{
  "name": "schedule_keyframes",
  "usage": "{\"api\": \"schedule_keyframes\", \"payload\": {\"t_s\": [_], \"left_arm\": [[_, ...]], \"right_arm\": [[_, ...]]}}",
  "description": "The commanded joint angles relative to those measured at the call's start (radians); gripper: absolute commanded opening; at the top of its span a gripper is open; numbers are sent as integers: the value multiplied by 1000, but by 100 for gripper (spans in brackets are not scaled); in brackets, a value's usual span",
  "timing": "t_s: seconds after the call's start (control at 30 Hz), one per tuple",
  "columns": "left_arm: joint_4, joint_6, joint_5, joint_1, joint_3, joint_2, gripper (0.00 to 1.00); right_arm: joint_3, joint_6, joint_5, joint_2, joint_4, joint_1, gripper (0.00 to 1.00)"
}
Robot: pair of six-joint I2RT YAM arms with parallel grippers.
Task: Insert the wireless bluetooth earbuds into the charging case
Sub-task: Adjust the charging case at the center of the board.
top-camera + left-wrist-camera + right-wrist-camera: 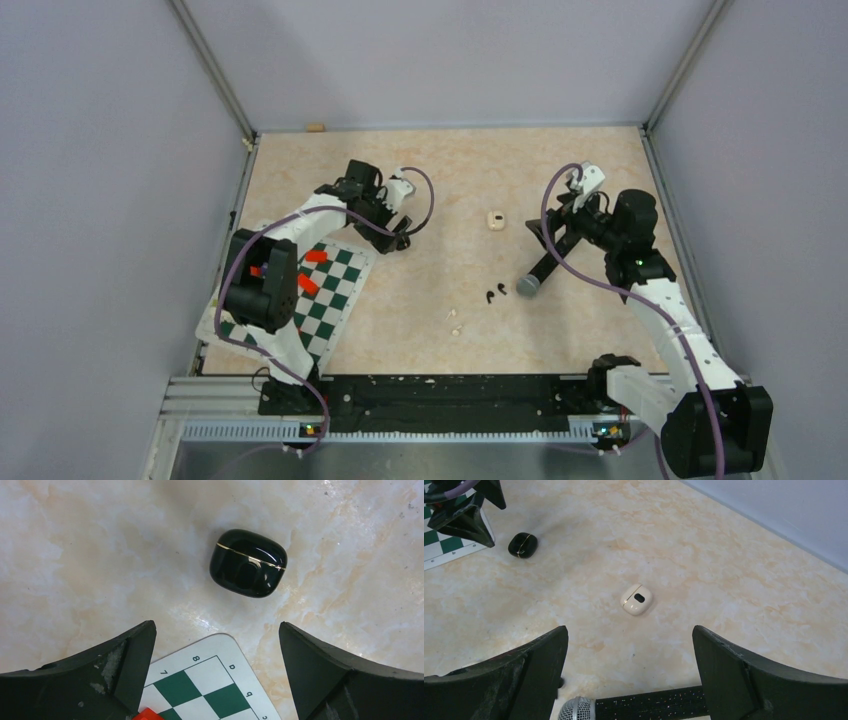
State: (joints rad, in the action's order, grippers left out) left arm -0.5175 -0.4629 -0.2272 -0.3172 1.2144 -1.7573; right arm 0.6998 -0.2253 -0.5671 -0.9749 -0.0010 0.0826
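The bench [460,170] carries a checkered board [335,300] at its left side, with red pieces [316,257] on the board. The left tool [215,627] hangs over the far corner of the board, pointing down, with its fingers spread wide and nothing between them. The black case [248,562] lies on the bare bench just beyond that corner, closed, with a thin gold seam across its shell; it is clear of both fingers. In the top view this case can be partly made out at the left tool's fingertips. Toward the middle of the bench, on the near side, the white earbuds [452,314] lie loose, close together. The black earbuds [501,290] lie slightly to the right and farther out, side by side, just left of the microphone [527,286] head but apart from it. All four earbuds are outside the cases. The white case [494,219] lies beyond the black pair, closed, alone on the open surface. The microphone lies flat, its handle running right and away under the right tool [629,630]. The right tool has its fingers spread wide and grips nothing; in the right wrist view the microphone handle crosses below the gap, and the white case lies ahead of it, well apart.
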Motion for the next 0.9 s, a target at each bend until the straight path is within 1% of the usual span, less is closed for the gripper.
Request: {"api": "schedule_keyframes", "payload": {"t_s": [0.0,0.1,0.23,0.3,0.37,0.47,0.53,0.63,0.67,0.7,0.77,0.8,0.87], "left_arm": [[39,46,39,0,63,-40,99],[94,103,128,4,91,-68,99],[164,155,176,14,102,-58,99],[203,192,245,17,107,-54,99],[215,212,286,21,120,-57,99],[231,233,376,21,143,-90,99],[212,237,453,21,170,-134,99],[177,238,496,21,196,-194,99],[174,237,492,21,195,-205,99],[173,239,480,20,192,-212,99],[169,245,437,20,185,-217,99],[168,249,412,20,183,-218,99],[153,256,358,19,183,-221,99]], "right_arm": [[3,10,-61,19,27,-11,93],[1,11,-50,18,29,-11,93],[1,10,-48,18,32,-12,93],[2,31,-61,13,37,-11,93],[14,71,-88,-6,38,-7,92],[46,117,-85,-44,26,29,91],[72,132,-38,-67,21,85,90],[115,85,114,-124,4,244,89],[131,68,184,-149,5,294,89],[149,63,222,-183,7,345,88],[199,70,266,-269,7,414,86],[231,78,278,-339,9,441,86],[296,105,302,-444,10,476,86]]}}
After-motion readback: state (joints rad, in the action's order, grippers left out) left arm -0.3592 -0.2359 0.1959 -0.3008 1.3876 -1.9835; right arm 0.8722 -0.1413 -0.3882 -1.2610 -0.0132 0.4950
